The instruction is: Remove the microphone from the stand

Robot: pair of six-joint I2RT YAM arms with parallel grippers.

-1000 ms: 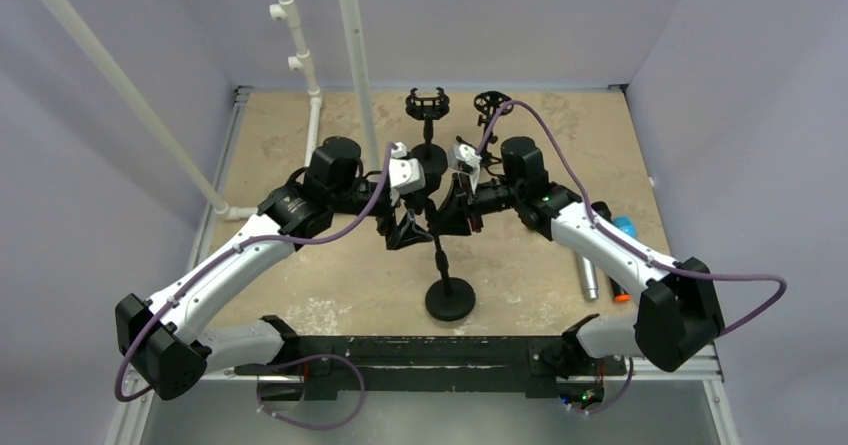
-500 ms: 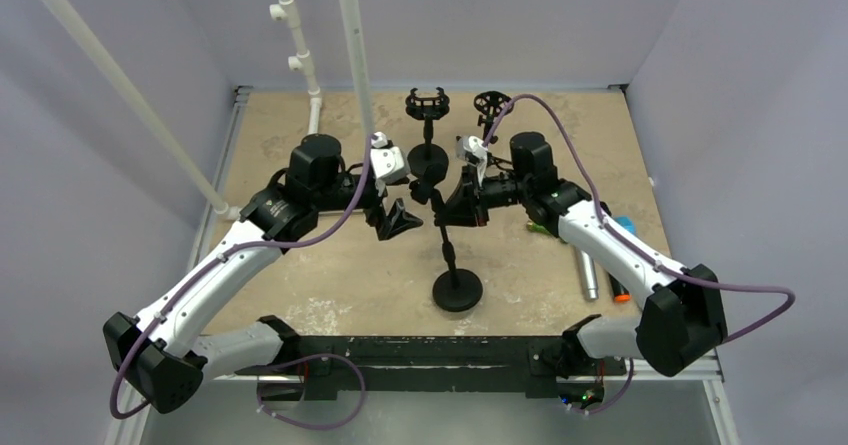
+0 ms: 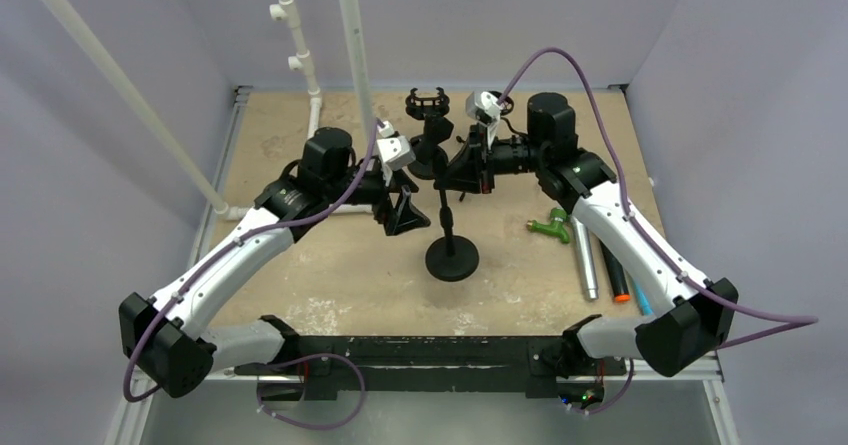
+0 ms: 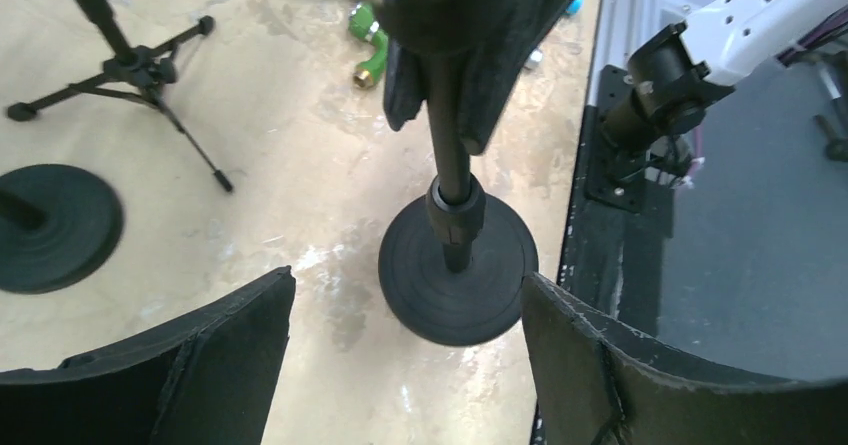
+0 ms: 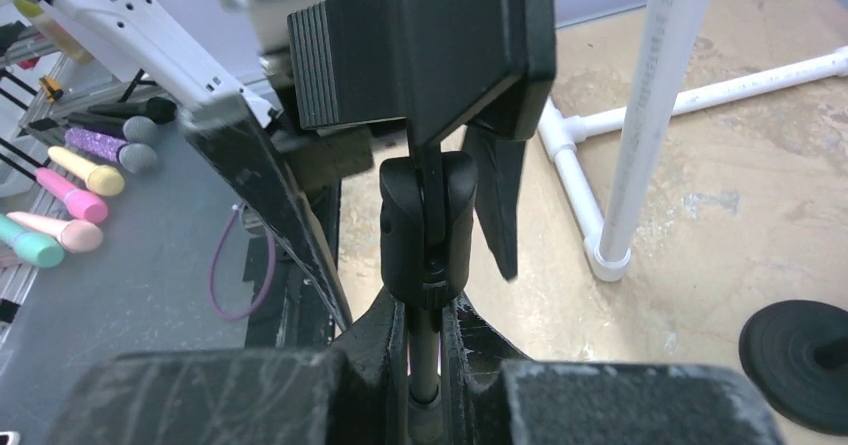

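The stand is a black pole (image 3: 446,220) on a round base (image 3: 452,258) in the middle of the table, standing nearly upright. My right gripper (image 3: 450,177) is shut on the upper pole just below the black swivel joint (image 5: 428,225); the wrist view shows the pole pinched between both fingers (image 5: 425,315). My left gripper (image 3: 403,215) is open to the left of the pole, touching nothing. From its wrist I see the base (image 4: 455,280) ahead between the spread fingers (image 4: 405,277). The microphone is hidden, though the stand's black top shows between the grippers.
Two more stands (image 3: 428,105) (image 3: 490,100) are at the back, and white pipes (image 3: 350,55) at back left. A green fitting (image 3: 548,227) and loose microphones, one silver (image 3: 586,265), lie on the right. Several coloured microphones (image 5: 85,175) lie on a grey surface.
The right gripper has carried the stand toward the back; its base slid away from the near edge and the pole stands straighter. The left gripper barely moved and stays open.
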